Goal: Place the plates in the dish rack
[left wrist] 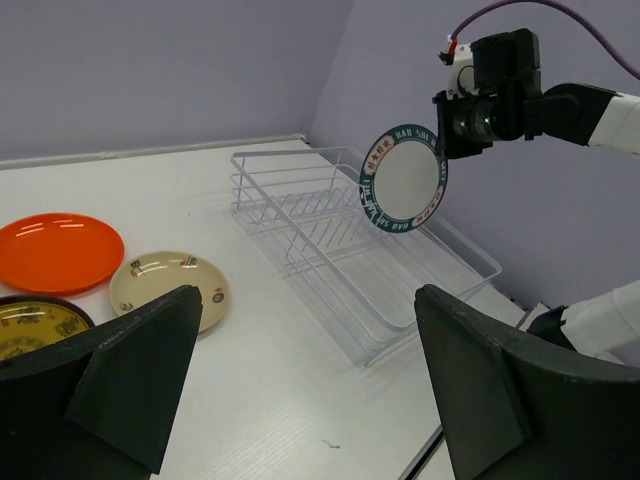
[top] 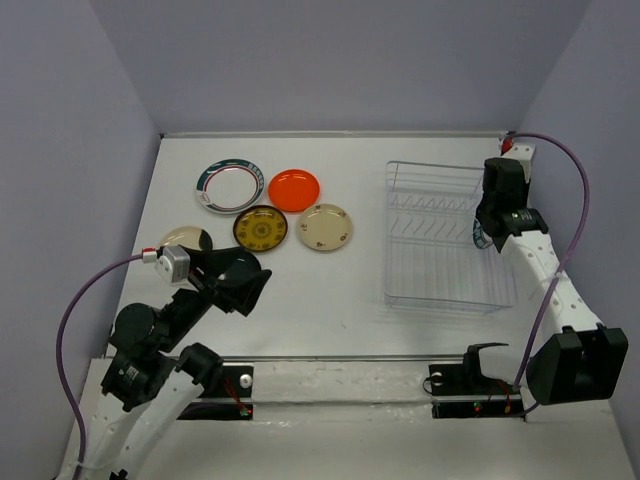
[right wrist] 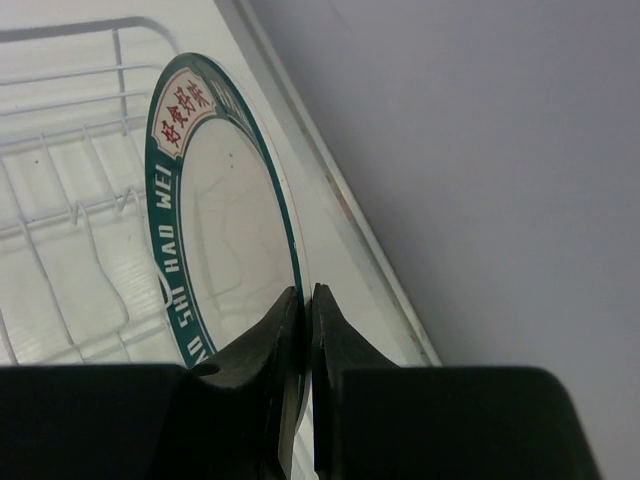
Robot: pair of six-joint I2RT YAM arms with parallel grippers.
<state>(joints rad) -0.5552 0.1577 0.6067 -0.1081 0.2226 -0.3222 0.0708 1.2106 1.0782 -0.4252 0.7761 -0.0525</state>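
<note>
My right gripper [right wrist: 305, 300] is shut on the rim of the white plate with the teal lettered rim [right wrist: 220, 210]. It holds the plate upright on edge above the right side of the clear wire dish rack [top: 445, 235]; the left wrist view shows the plate [left wrist: 403, 178] over the rack [left wrist: 340, 235]. The orange plate [top: 294, 188], the green-red rimmed plate [top: 229, 186], the dark brown plate [top: 260, 229] and the cream floral plate [top: 325, 227] lie flat at the back left. The small beige plate [top: 186, 240] is partly hidden by my left arm. My left gripper [top: 245, 280] is open and empty, near these plates.
The rack holds no plates and stands close to the right wall [top: 600, 150]. A metal rail [top: 340, 358] runs along the table's near edge by the arm bases. Bare table lies between the plates and the rack.
</note>
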